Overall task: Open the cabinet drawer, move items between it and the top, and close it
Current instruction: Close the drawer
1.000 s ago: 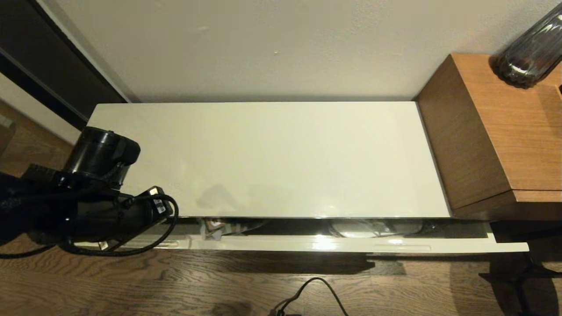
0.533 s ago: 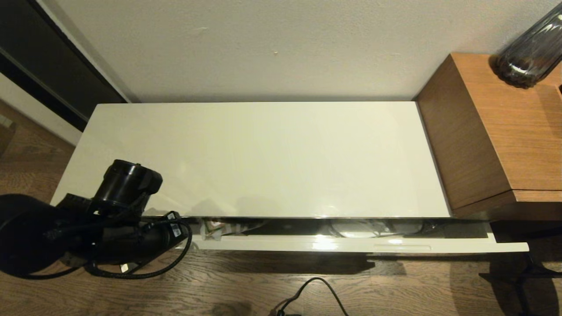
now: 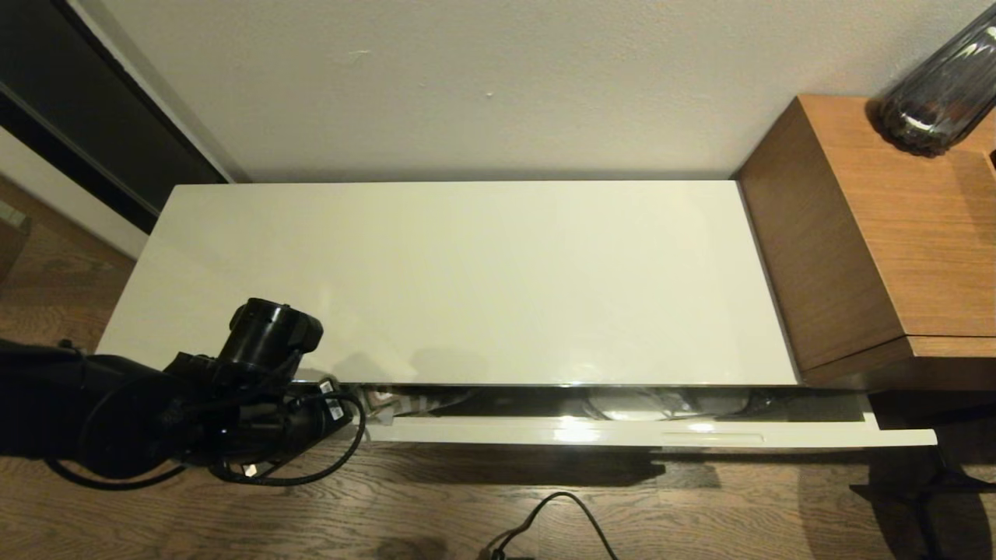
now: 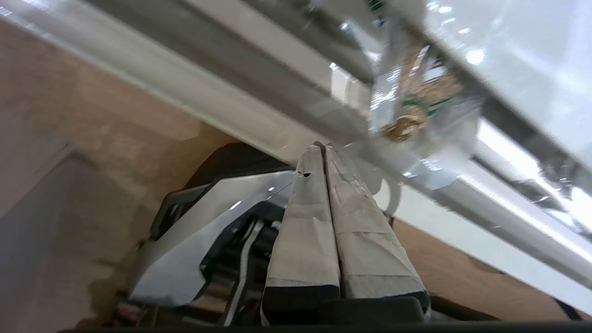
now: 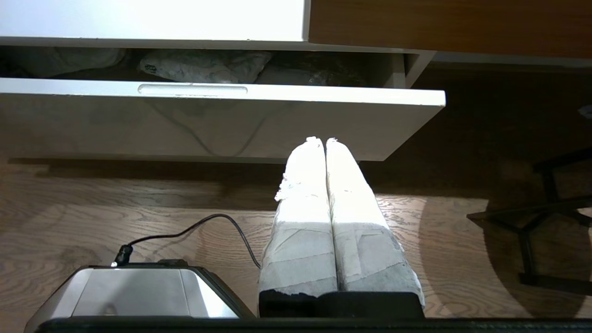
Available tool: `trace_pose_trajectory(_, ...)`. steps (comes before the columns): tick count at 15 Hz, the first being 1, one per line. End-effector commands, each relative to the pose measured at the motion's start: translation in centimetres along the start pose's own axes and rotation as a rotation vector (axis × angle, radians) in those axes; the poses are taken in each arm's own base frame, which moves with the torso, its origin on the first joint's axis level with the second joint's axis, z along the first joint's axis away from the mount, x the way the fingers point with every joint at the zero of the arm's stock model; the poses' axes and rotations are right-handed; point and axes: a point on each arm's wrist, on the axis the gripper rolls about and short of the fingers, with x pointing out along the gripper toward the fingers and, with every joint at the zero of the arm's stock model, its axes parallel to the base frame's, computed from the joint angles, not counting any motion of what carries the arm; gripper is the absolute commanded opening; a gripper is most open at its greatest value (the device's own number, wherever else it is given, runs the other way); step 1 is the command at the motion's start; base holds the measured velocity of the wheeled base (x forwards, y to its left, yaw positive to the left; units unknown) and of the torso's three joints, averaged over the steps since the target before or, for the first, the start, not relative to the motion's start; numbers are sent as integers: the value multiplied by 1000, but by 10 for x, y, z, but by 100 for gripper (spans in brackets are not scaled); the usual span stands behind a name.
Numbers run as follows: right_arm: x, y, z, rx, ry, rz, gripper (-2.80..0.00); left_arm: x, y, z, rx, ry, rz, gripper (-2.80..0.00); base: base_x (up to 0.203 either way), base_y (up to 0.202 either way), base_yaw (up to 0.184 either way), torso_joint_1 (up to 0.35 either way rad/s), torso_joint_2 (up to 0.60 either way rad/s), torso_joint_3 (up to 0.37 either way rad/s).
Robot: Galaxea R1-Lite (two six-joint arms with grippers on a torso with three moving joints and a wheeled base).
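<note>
Cream-white cabinet drawer [image 3: 622, 432] stands slightly ajar; left tool [image 4: 323, 149], empty and closed, points at a brown-and-green packet [image 4: 416, 104].

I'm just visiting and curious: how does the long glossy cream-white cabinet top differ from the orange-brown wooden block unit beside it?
The long glossy cream-white cabinet top is smooth, reflective and pale; the orange-brown wooden block unit is matt with visible grain. The cabinet top sits lower and runs much wider; the block unit stands taller. The cabinet top is bare, while a dark ribbed glass vase stands on the block unit. Both stand against the wall.

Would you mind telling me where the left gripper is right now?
The left gripper is shut, at the left end of the slightly open cabinet drawer, beside the brown-and-green packet.
</note>
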Motion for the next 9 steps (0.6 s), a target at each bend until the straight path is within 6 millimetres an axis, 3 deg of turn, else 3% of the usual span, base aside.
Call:
trace_pose_trajectory(1, 0, 0, 0, -1, 1, 0, -280, 9, -4, 1, -4, 3, 2, -280, 0, 0, 0, 0, 0, 0)
trace_pose_trajectory(6, 0, 0, 0, -1, 2, 0, -280, 8, -8, 5, -9, -10, -11, -280, 0, 0, 0, 0, 0, 0)
trace_pose_trajectory(9, 0, 0, 0, -1, 1, 0, -280, -17, -13, 16, -25, -69, -78, -280, 0, 0, 0, 0, 0, 0)
